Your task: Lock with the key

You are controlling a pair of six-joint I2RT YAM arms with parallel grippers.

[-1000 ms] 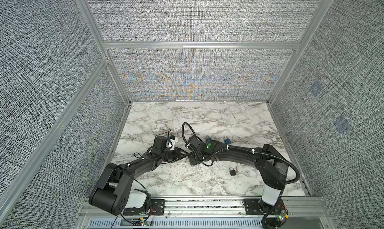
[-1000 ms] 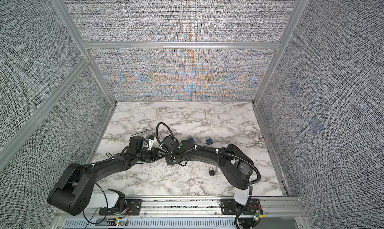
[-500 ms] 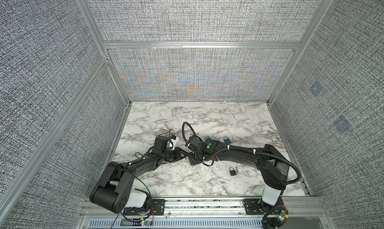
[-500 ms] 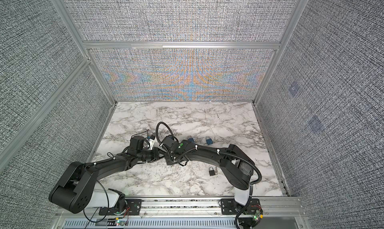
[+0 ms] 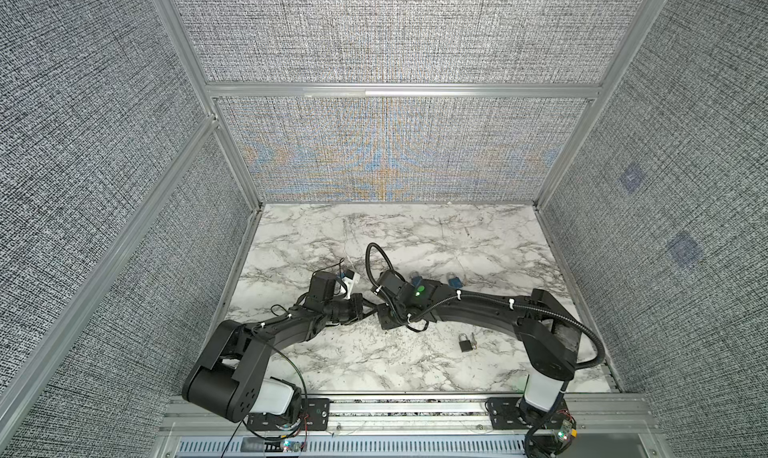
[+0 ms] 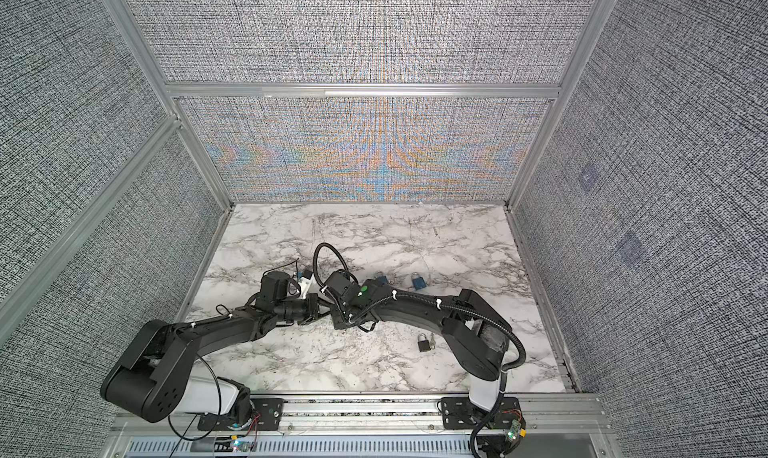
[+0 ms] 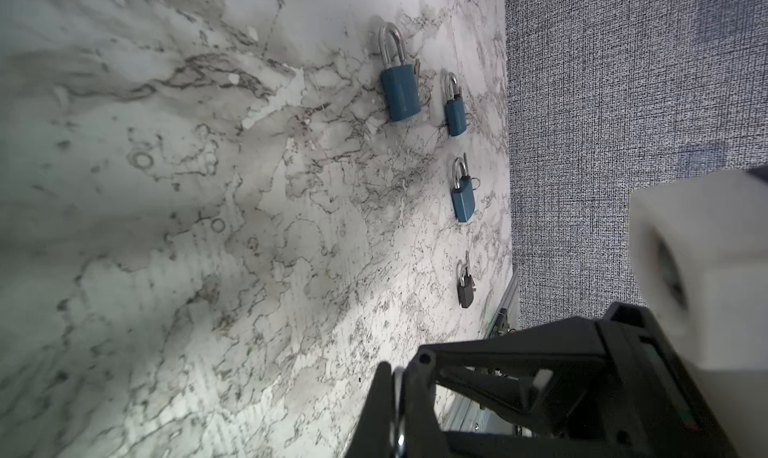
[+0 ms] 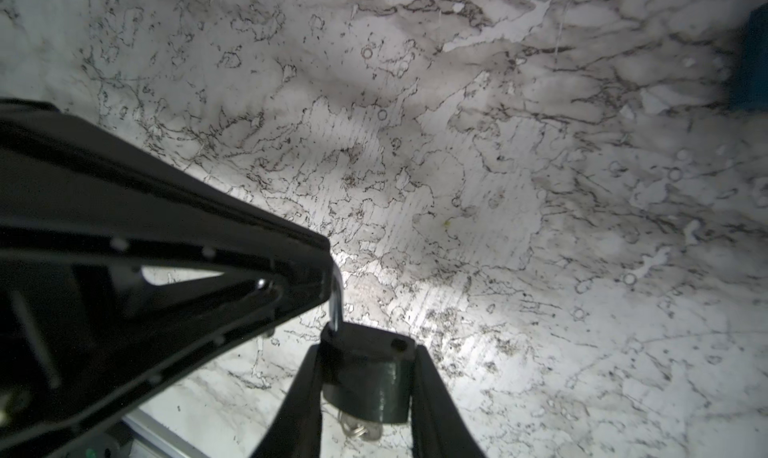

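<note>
Looking through the right wrist camera, we see the right hand point(image 8: 366, 352) holding a dark padlock point(image 8: 365, 387) by its body, with a finger point(image 8: 299, 402) against each side. The left hand point(image 8: 324, 264) is beside it, closed tight on the padlock's steel loop point(image 8: 336, 300). The loop rises from one corner of the body, and the second hole point(image 8: 400, 343) on top of the body is empty, so the loop is not pushed home. A key ring point(image 8: 358, 429) shows just under the body, but we cannot tell whether a key sits in the keyhole. The left wrist camera shows the same grip from the other side, its fingertips point(image 7: 415, 383) together with a strip of bright steel between them. In both top views the two arms meet low over the left-middle of the marble counter point(image 5: 415, 235), and the held padlock is hidden between them. Four more padlocks lie flat on the counter toward the right arm's side, well apart from both hands. Three are blue — a large blue padlock point(image 7: 400, 94), a small blue padlock point(image 7: 456, 117) just beside it, and a third blue padlock point(image 7: 463, 200). The fourth is a second dark padlock point(image 5: 466, 344), nearest the front rail point(image 5: 415, 402) and close to the right arm's elbow, with a small key point(image 5: 474, 344) lying against it.
</note>
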